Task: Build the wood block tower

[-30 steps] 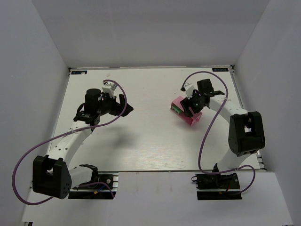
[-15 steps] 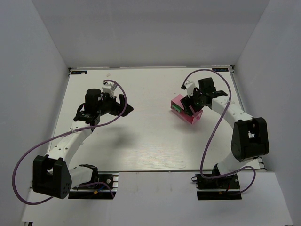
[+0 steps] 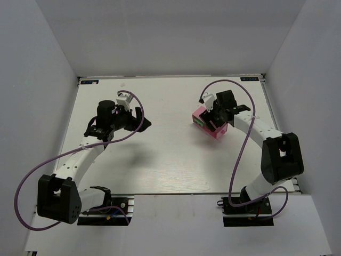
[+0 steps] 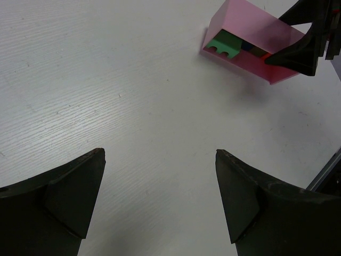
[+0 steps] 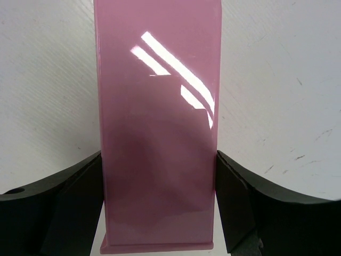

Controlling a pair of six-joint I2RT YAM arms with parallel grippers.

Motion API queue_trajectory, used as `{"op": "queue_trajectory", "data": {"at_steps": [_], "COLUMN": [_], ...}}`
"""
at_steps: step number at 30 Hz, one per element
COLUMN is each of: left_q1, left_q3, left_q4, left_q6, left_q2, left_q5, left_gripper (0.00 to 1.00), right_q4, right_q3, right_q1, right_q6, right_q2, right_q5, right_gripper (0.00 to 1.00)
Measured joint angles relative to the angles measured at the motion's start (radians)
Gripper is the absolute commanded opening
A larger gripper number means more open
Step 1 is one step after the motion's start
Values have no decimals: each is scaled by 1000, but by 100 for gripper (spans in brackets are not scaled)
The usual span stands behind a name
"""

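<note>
1 pink box (image 5: 159, 106), clamped by right gripper (image 5: 159, 156).

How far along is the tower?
No tower stands on the table yet. In hand: the right gripper clamps the pink box, with the wood blocks, green one foremost, inside it. The left gripper hangs open and empty. Left: getting the blocks out, then all the stacking.

pink box (image 4: 254, 25): 1 | wood blocks (image 4: 224, 44) showing inside: 4 | arms (image 3: 80, 157): 2
</note>
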Motion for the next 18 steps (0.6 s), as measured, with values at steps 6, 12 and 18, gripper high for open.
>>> {"op": "queue_trajectory", "data": {"at_steps": [6, 12, 18], "left_q1": [0, 0, 0], "left_q3": [0, 0, 0], "left_q4": [0, 0, 0], "left_q6": [0, 0, 0], "left_q2": [0, 0, 0], "left_q5": [3, 3, 3], "left_gripper": [94, 94, 94], "right_q4": [45, 106, 195], "right_q3": [-10, -26, -75], "right_q1": [51, 101, 157], "right_q6": [-1, -15, -54], "right_q2": [0, 0, 6], "right_q5": [103, 227, 346], "right_gripper": [0, 0, 0]}}
